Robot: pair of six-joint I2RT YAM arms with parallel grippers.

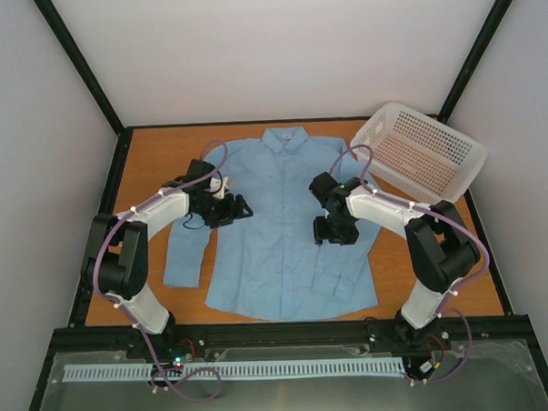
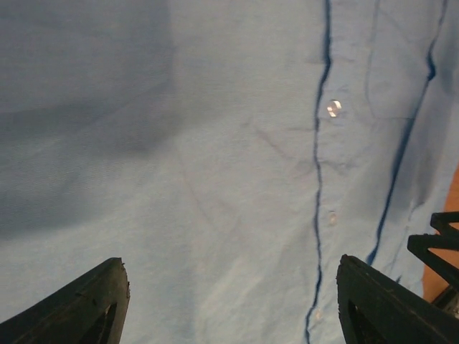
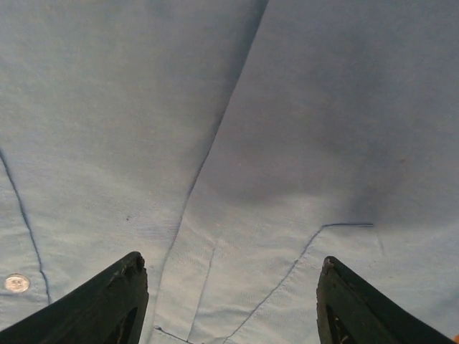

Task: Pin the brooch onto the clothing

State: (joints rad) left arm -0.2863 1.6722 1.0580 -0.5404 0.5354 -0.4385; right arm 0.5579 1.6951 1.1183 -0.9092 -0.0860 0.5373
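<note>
The clothing (image 1: 267, 251), a light blue shirt, lies flat and buttoned on the orange table, collar at the far side. A small round whitish disc, one of the shirt's buttons, sits on the button placket; the right wrist view catches the button (image 3: 16, 283) at its lower left edge. My left gripper (image 1: 238, 210) hovers over the shirt's left chest, jaws open, only cloth between them (image 2: 231, 261). My right gripper (image 1: 332, 230) hovers over the right chest near the pocket seam, jaws open and holding nothing (image 3: 231, 259).
A white perforated basket (image 1: 422, 149) stands tilted at the back right corner. Bare orange table (image 1: 162, 142) shows around the shirt. Black frame posts rise at the back corners. The right gripper's body (image 2: 439, 244) shows at the right edge of the left wrist view.
</note>
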